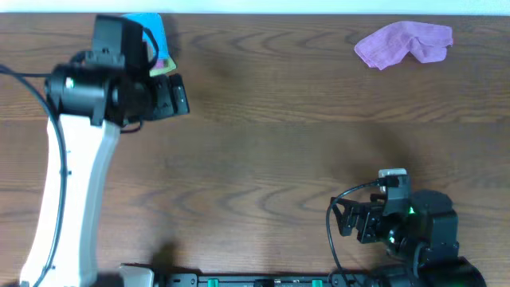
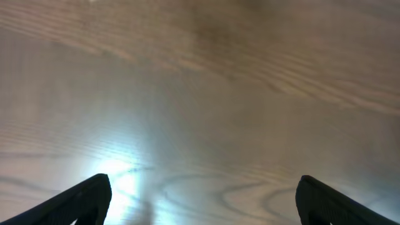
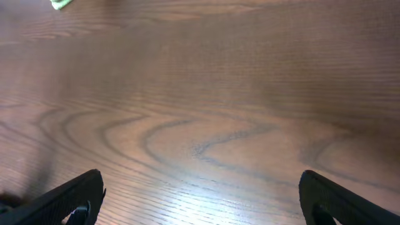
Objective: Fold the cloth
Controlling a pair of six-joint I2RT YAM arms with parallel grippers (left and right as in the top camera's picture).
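The sky-blue cloth (image 1: pixel 154 30) lies at the far left corner of the table, mostly hidden behind my left arm. My left gripper (image 1: pixel 182 96) hangs just in front and to the right of it, open and empty. The left wrist view has only bare wood between the wide-apart fingers (image 2: pixel 87 199) of that gripper (image 2: pixel 203 206). At the near right my right gripper (image 1: pixel 339 217) points left, also open and empty. In its wrist view the gripper (image 3: pixel 203 203) hovers over bare wood.
A crumpled purple cloth (image 1: pixel 405 41) lies at the far right. A scrap of light green cloth (image 1: pixel 159 67) with a pink edge peeks out under the left arm, and shows as a green sliver (image 3: pixel 60 4) at the right wrist view's top left.
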